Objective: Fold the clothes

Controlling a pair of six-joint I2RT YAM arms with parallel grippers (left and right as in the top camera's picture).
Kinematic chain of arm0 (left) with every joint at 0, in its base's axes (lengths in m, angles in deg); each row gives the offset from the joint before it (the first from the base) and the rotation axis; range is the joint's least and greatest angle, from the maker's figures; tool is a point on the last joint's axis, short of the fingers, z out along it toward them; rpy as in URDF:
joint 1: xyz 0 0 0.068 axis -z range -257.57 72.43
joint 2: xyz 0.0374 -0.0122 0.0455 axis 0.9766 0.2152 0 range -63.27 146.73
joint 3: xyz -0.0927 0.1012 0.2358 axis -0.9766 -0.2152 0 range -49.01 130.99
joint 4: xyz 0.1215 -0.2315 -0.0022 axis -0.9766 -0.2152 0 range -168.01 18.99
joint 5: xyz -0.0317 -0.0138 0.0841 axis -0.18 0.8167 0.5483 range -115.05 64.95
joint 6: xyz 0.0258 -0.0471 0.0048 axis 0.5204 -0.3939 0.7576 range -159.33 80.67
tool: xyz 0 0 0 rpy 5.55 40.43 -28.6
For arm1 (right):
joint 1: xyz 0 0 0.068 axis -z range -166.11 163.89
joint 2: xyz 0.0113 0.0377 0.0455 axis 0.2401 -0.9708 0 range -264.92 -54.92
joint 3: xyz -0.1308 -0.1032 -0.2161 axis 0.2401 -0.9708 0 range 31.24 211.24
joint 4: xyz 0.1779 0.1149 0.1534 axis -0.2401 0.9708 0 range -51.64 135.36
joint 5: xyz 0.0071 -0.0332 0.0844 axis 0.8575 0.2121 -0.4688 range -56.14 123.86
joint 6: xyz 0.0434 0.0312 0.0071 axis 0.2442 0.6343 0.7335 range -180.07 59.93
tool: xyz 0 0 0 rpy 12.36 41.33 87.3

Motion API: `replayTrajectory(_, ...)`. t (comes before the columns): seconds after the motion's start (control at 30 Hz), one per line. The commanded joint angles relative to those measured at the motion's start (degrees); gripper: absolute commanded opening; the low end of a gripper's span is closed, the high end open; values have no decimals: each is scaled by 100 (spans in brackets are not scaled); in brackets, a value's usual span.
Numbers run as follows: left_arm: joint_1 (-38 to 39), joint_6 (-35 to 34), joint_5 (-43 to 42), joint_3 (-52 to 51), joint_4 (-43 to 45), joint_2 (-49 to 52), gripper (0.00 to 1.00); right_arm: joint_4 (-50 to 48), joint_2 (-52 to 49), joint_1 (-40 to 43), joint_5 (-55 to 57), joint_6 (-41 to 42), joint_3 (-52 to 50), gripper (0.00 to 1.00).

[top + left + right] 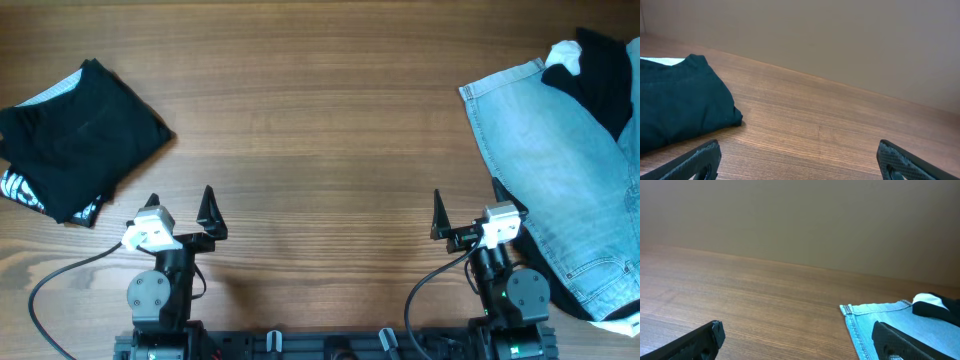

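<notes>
A wooden table (320, 120) seen from above, with two robot arms mounted along its near edge.

At the left edge lies a folded black garment (85, 135), a neat, roughly square bundle turned at an angle. A white printed pattern shows along its near-left side and a pale strip peeks out at its far side. The left wrist view shows the same bundle (680, 110) lying flat on the wood, ahead and to the left of the fingers.

At the right edge sits a loose pile of unfolded clothes. The largest piece is a light blue denim garment (560, 170), spread flat and running from the far right corner toward the near edge. On top of it, at the far right corner, rests a crumpled black garment (605, 70) with a small white piece of fabric (565, 55) beside it. Dark cloth also shows under the denim by the right arm's base.

The left gripper (180, 205) hovers over bare wood at the near edge, fingers spread wide, grasping nothing. The right gripper (467, 205) is likewise spread apart and empty, just beside the denim's edge.
</notes>
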Motion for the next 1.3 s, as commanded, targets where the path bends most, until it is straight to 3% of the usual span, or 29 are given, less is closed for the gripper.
replayTrajectory(0.0, 28, -28, -68, -24, 0, -35, 100, -13, 42, 7, -87, -81, -4, 100)
replayTrajectory(1.27, 26, -26, -63, -24, 2, -35, 100, -28, 42, 7, -90, -269, -4, 100)
